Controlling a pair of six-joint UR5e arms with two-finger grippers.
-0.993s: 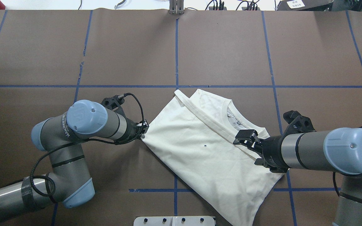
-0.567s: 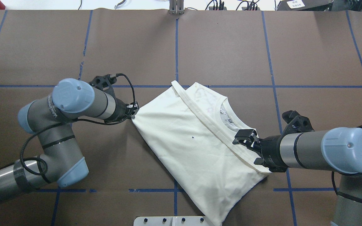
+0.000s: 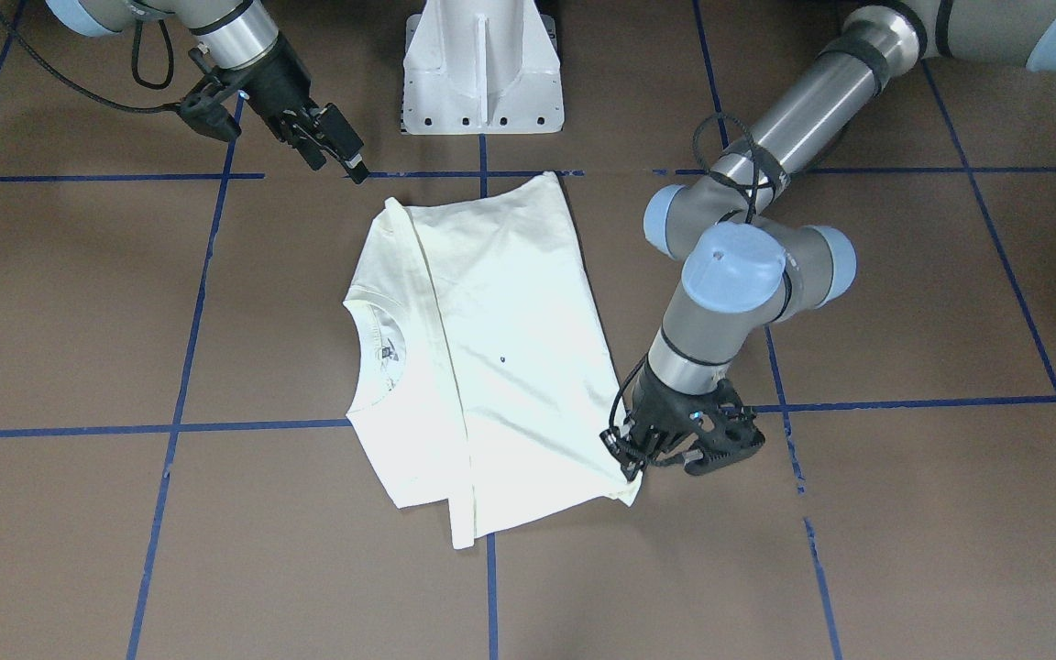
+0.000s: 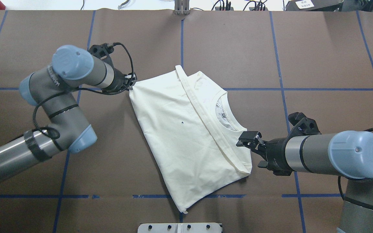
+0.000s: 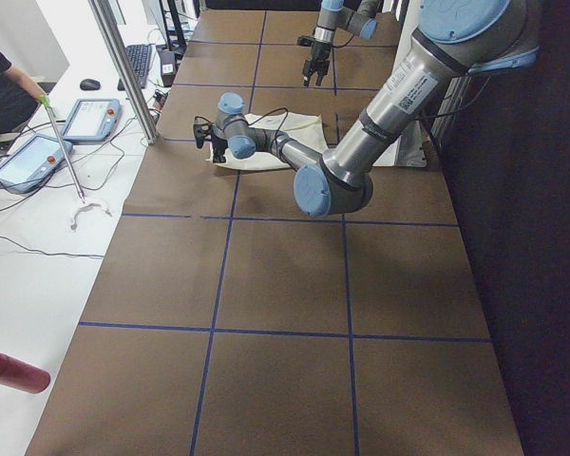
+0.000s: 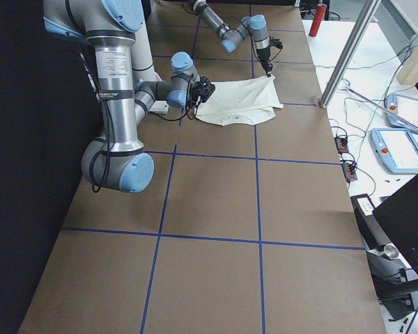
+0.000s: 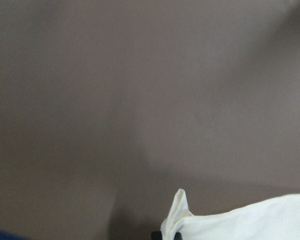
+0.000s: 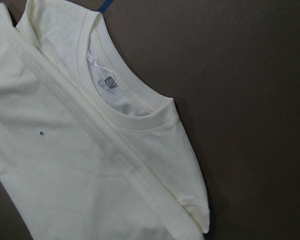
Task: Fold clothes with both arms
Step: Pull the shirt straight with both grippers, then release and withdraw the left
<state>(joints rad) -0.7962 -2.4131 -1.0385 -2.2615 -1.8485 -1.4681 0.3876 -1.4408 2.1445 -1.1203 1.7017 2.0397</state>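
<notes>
The cream-white shirt (image 4: 180, 136) lies folded and flat on the brown table (image 4: 319, 58), plain side up. Its collar and label (image 4: 222, 111) show at the right, and there is a small dark spot (image 4: 182, 122) on it. My left gripper (image 4: 132, 82) is shut on the shirt's far-left corner. The front-facing view shows that same gripper (image 3: 627, 460) low at the corner. In the left wrist view the pinched tip of cloth (image 7: 180, 215) is visible. My right gripper (image 4: 248, 139) is open beside the shirt's right edge, not touching the cloth. The right wrist view shows the shirt (image 8: 90, 175) and bare table.
The robot's white pedestal (image 3: 482, 64) stands at the near table edge. Blue tape lines (image 4: 181, 48) grid the table. Beyond the far edge are a metal post (image 5: 123, 66), teach pendants (image 5: 28, 161), cables, a person (image 5: 0, 85) and a red bottle (image 5: 14, 370).
My left gripper has dragged its corner of the shirt away from the robot, swinging the cloth round. The shirt has slid out from under the right gripper, which barely moved.
</notes>
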